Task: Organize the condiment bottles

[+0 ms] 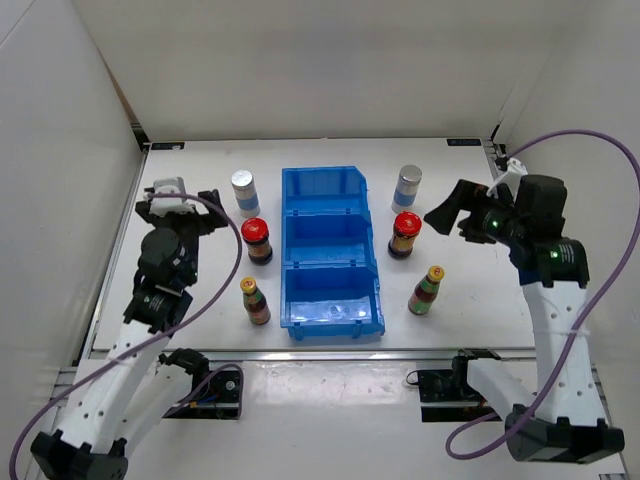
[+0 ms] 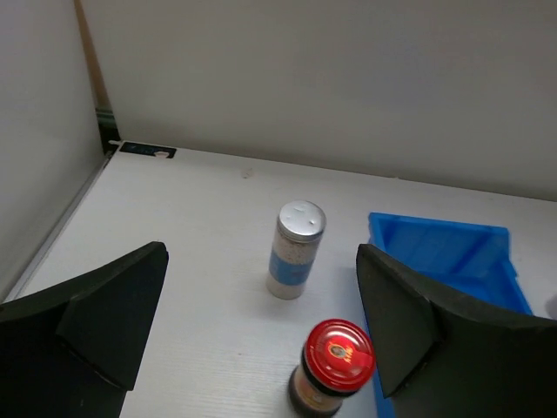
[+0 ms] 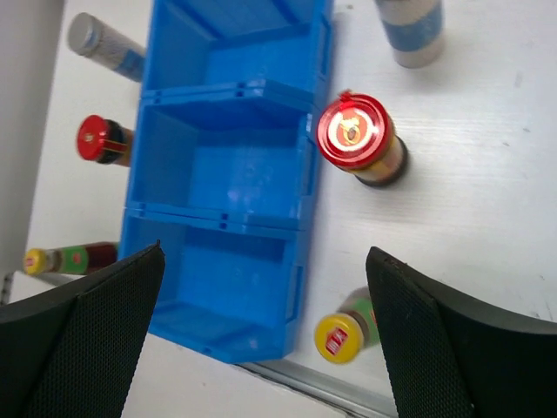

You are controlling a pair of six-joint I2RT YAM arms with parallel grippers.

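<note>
Left gripper (image 1: 180,208): jaws spread wide, nothing between, hung over left side of table (image 1: 330,160). Framed betw. its fingers (image 2: 104,322) in wrist view: white-blue bottle (image 2: 296,248) w/ silver lid, upright. Nearer in: red-capped jar (image 2: 335,366), just beside the blue bin (image 2: 435,248). Prob. aimed that way to line up a first pick.

Right gripper (image 1: 455,212): also wide, empty, angled down twd. right row. Below it: other red-capped jar (image 1: 405,234), close beside bin wall. Second white-blue bottle (image 1: 407,186) behind that, yellow-capped bottle (image 1: 427,290) in front.

Mirror trio on left, incl. last yellow-capped bottle (image 1: 254,300). All six upright on table, three per side, none in bin. All three compartments (image 1: 330,300) bare. Likely laid out so for one arm per side. Sorting not yet begun, by the look.
</note>
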